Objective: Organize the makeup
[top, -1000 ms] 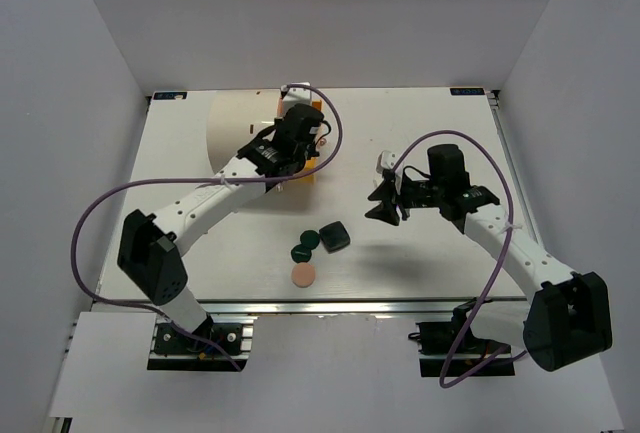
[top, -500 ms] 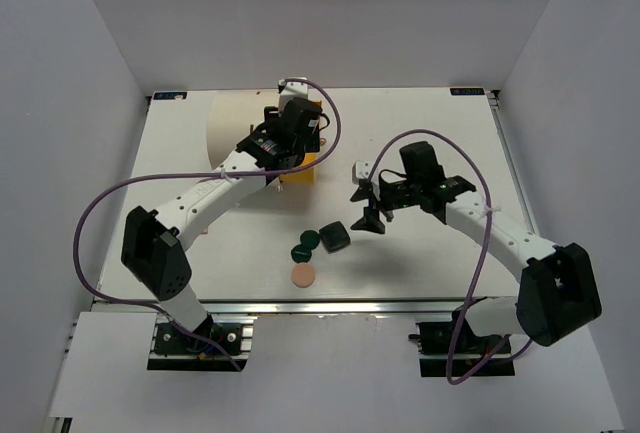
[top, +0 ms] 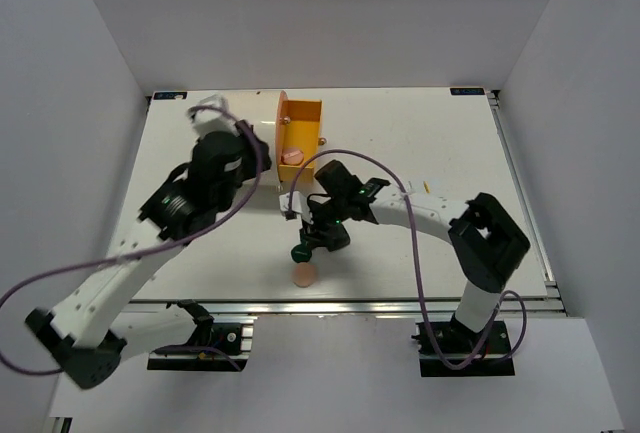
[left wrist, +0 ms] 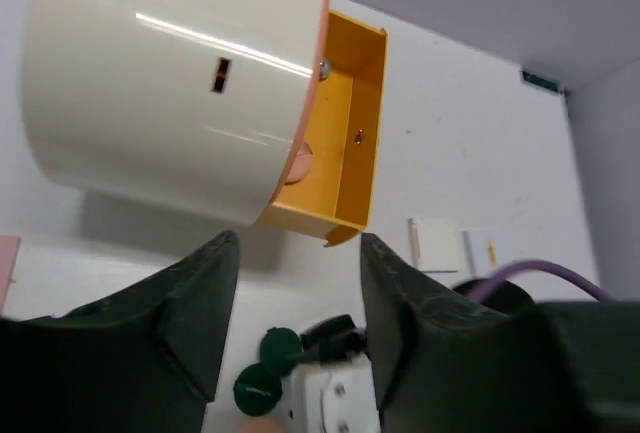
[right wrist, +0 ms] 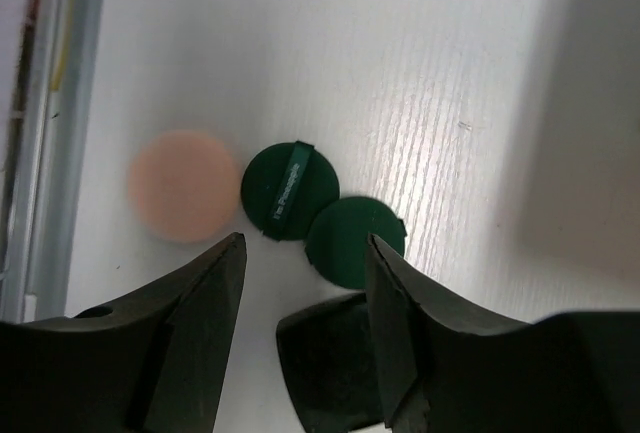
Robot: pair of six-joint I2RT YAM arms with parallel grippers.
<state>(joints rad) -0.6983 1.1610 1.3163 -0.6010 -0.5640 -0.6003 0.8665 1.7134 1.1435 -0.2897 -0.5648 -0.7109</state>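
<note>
A: Top view, quick.
B: The left arm is up over the left of the table. The orange drawer is at far centre with a peach disc inside. The right gripper is low at near centre, over a dark green disc. A second peach disc lies just nearer, by the table edge. Can't tell the pincer state from here.

A: Left wrist?
B: The left gripper is spread wide, gripping nothing, above the table. Beyond it is the cream cylinder, with the drawer standing open on its right. A white tile and a second tile lie right of the drawer, side by side.

A: Right wrist?
B: The right gripper is spread apart. The dark square compact lies between its fingers; can't tell if they touch it. Past the tips, the dark green disc touches the other green disc. The second peach disc is just beside them on the near side.
</note>
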